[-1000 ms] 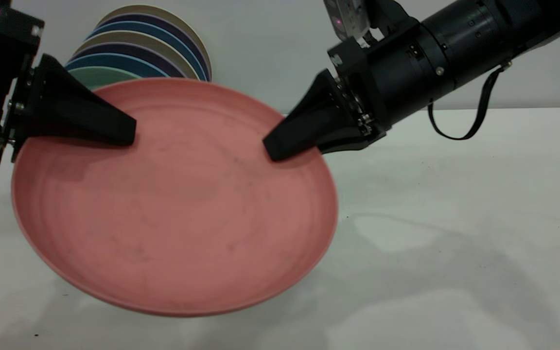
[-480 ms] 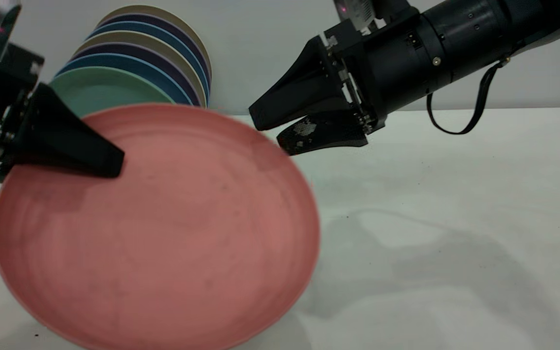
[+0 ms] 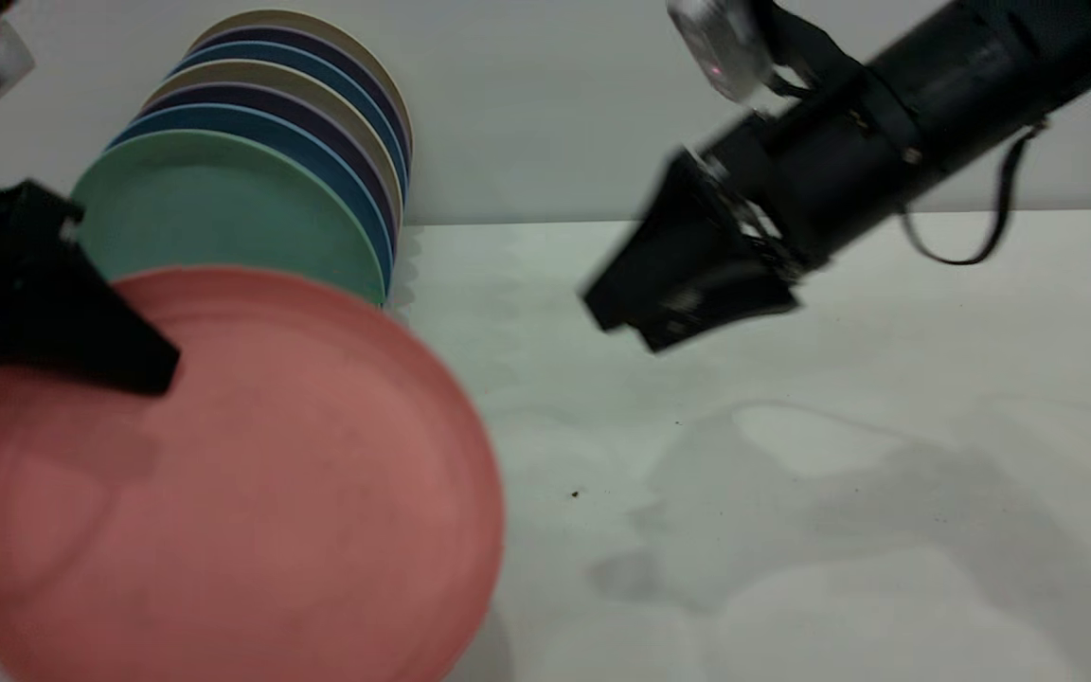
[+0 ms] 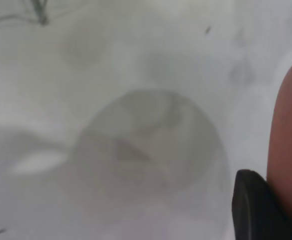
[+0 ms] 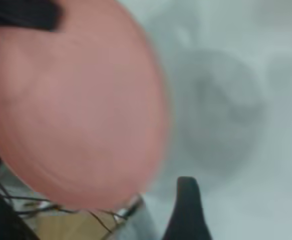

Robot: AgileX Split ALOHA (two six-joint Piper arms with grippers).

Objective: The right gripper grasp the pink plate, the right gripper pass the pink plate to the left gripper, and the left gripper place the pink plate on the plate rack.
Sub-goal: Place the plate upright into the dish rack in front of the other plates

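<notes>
- My left hand (image 3: 143, 365) is clamped on the upper left edge of the pink plate (image 3: 223, 483). The plate hangs off that one grip, tipped up so its face looks at the outside camera.
- I think the plate is held by its edge like this so it can go into the rack standing up, the way the other plates stand.
- The pink plate sits low at the left of the outside view, in front of the green plate (image 3: 214, 213). I cannot tell if its lower edge touches the tabletop (image 3: 792, 493), because the picture cuts it off.
- My right hand (image 3: 645, 317) is up in the air over the tabletop, well apart from the plate, with nothing in it. It looks smeared, but it is wide open.
- So I judge the pass is done, and the job left is setting the plate in the rack.
- The row of plates (image 3: 318, 123) stands on edge behind the pink one, so a rack must be holding them. I cannot see its wires in the outside view.
- In the right wrist view, thin wires (image 5: 40, 202) peek out from under the plate. They are loose cables beyond the table's edge.
- The left wrist view shows one dark finger (image 4: 258, 207) and a strip of pink beside it.
</notes>
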